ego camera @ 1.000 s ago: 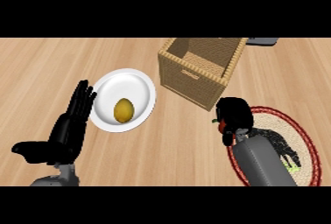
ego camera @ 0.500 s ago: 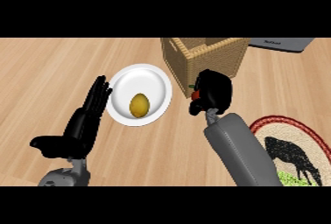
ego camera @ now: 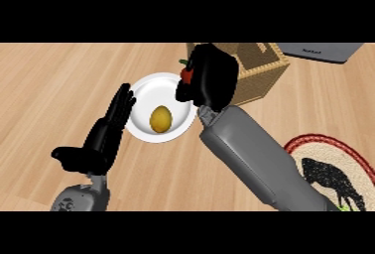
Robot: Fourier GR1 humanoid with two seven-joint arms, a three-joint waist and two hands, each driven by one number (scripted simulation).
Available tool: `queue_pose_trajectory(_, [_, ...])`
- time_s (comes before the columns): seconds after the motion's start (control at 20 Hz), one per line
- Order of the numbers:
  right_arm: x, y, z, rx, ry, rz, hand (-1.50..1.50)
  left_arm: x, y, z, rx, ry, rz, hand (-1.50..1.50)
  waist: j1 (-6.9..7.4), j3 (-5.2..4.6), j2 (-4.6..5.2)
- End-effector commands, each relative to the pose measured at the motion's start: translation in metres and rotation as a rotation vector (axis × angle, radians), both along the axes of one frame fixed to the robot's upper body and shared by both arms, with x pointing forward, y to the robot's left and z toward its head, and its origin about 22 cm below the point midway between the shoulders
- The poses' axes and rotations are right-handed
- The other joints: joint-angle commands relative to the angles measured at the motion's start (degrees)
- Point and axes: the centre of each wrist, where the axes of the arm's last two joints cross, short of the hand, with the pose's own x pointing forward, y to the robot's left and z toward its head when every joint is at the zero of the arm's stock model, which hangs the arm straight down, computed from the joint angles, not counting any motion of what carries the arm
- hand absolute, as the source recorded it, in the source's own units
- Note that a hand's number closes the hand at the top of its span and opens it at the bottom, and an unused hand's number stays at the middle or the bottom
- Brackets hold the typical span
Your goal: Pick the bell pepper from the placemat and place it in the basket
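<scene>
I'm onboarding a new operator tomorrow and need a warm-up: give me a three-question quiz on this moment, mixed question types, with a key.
1. True or false: the bell pepper already lies inside the basket.
2. What lies on the white plate?
A. a yellow-brown oval food item
B. a spoon
C. nothing
3. Fill in: the left hand is ___, with its fingers straight beside the plate.

Key
1. False: the right hand holds it at the basket's near-left edge, beside the plate.
2. A: the oval item.
3. open
</scene>
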Motion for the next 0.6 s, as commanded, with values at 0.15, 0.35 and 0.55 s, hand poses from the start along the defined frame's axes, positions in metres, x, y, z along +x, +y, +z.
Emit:
queue_pose_trajectory(0.15, [-0.005,0.034,0.036,0.155,-0.018,-0.114,1.5,0.0,0.007,-0.007,0.012,0.024,0.033,0.0,-1.38,-0.19,-0.66])
queue_pose_trajectory(0.35, [0.003,0.039,0.029,0.101,0.023,-0.19,1.5,0.006,0.006,-0.001,0.007,0.013,0.053,0.0,-2.94,-0.21,-0.63])
queue_pose_trajectory(0.55, [0.008,0.05,0.042,0.009,0.016,-0.26,1.5,0.008,0.003,-0.001,0.006,0.024,0.076,0.0,-4.91,-0.23,-1.13])
